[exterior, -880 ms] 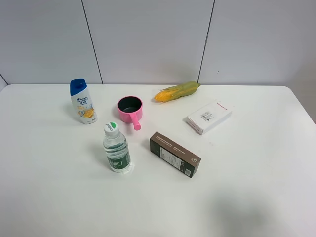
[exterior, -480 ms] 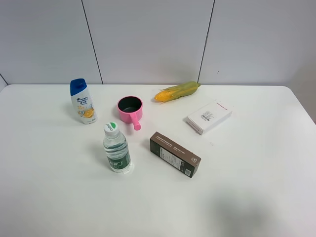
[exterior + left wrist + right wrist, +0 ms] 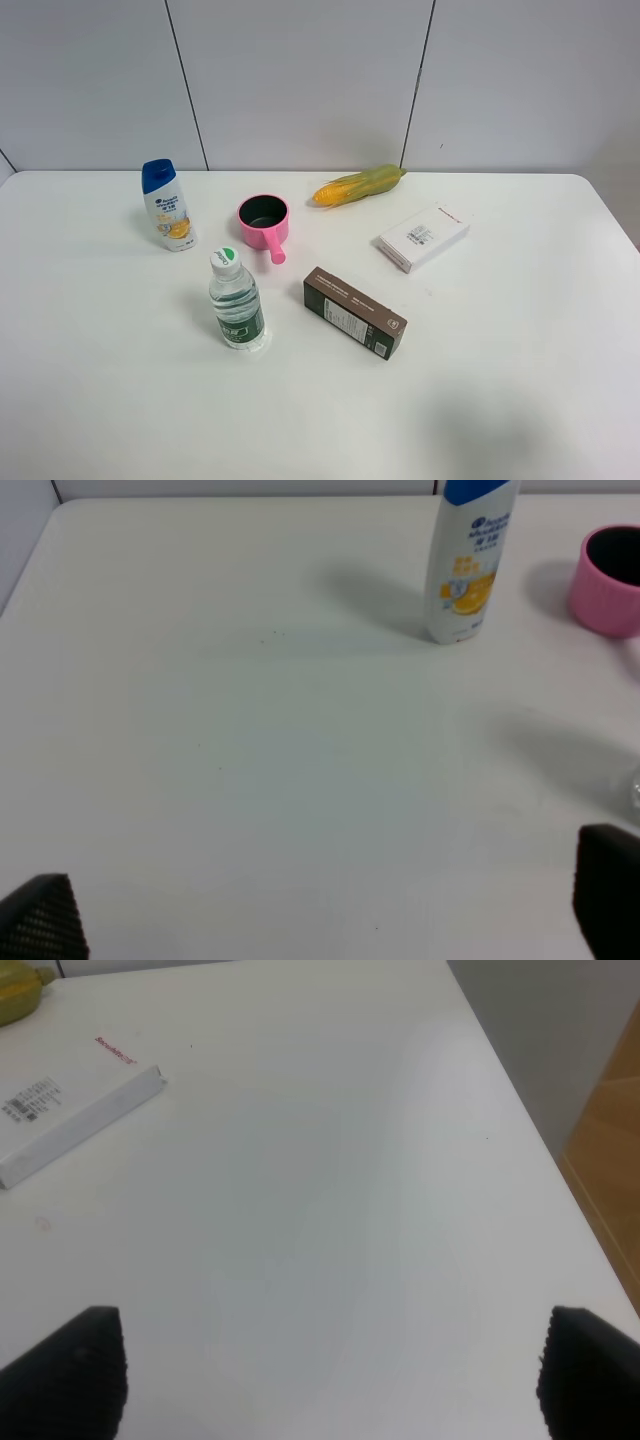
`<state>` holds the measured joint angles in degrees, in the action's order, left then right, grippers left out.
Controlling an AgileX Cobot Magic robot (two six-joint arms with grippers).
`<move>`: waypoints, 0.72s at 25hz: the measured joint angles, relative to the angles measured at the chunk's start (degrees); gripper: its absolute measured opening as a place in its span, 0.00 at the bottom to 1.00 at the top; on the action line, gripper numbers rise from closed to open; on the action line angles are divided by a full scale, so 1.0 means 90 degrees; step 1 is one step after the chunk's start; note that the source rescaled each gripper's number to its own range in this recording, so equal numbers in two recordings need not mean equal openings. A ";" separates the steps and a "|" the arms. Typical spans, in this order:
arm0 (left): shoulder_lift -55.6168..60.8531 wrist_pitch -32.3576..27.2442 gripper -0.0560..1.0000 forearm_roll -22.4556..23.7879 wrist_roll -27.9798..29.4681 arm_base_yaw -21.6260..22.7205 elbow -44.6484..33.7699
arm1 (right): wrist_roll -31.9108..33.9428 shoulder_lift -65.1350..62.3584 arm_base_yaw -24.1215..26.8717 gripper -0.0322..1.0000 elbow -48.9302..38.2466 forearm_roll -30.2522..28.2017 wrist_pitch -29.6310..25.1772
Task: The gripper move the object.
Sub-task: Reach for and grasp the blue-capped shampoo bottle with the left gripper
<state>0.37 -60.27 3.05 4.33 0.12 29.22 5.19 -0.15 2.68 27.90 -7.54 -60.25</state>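
Standing upright near the far left corner of the white surface (image 3: 520, 380), the small white plastic shampoo bottle with a blue cap (image 3: 168, 206) has a round pink pot (image 3: 263, 220) near it and a clear plastic water bottle (image 3: 235, 300) toward the front edge. Both the left end effector (image 3: 320, 910) and the right end effector (image 3: 325, 1375) are spread wide, holding nothing.

The shampoo bottle (image 3: 169, 212) is glossy plastic; the table (image 3: 500, 380) is smooth and matt.
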 joint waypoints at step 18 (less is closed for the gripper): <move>-0.1560 0.0386 1.00 -0.0799 -0.0431 0.0000 0.1469 | 0.0000 0.0000 0.0000 1.00 0.0000 0.0000 0.0000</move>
<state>-13.67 -56.80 -4.14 0.45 0.12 42.44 5.19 -0.15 2.68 27.90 -7.54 -60.25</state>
